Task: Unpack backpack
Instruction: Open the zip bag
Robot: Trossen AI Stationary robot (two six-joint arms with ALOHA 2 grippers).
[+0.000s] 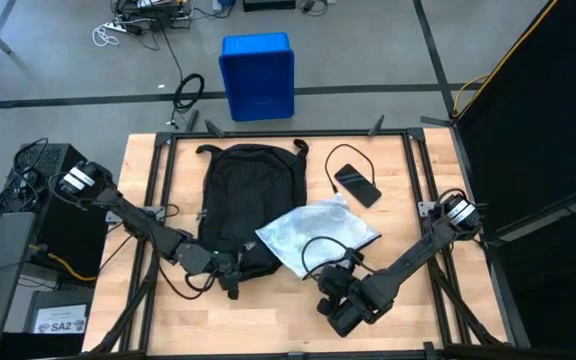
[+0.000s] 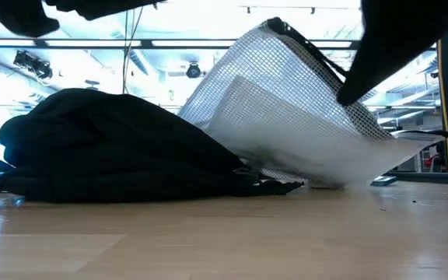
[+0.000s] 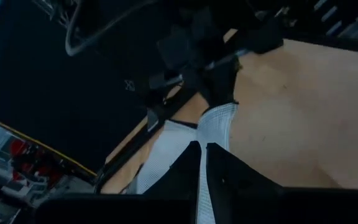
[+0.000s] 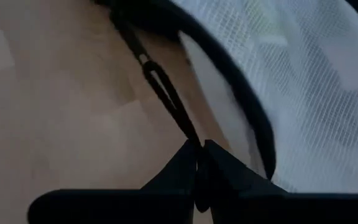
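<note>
Right end effector (image 1: pixel 330 283) clamped on mesh pouch (image 1: pixel 320 232) zipper pull (image 4: pixel 166 99); left end effector (image 1: pixel 230 268) closed at backpack (image 1: pixel 245 205) mouth, backpack mid-tabletop (image 1: pixel 408 310). We judge risk: thin pull slips, pouch drops.

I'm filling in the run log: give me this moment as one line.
task: unpack backpack | left gripper: shut at backpack's near edge | right gripper: shut on mesh pouch pull tab | pouch fully out

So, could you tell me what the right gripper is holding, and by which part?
The right gripper is shut on the mesh pouch, pinching its black zipper pull cord.
</note>
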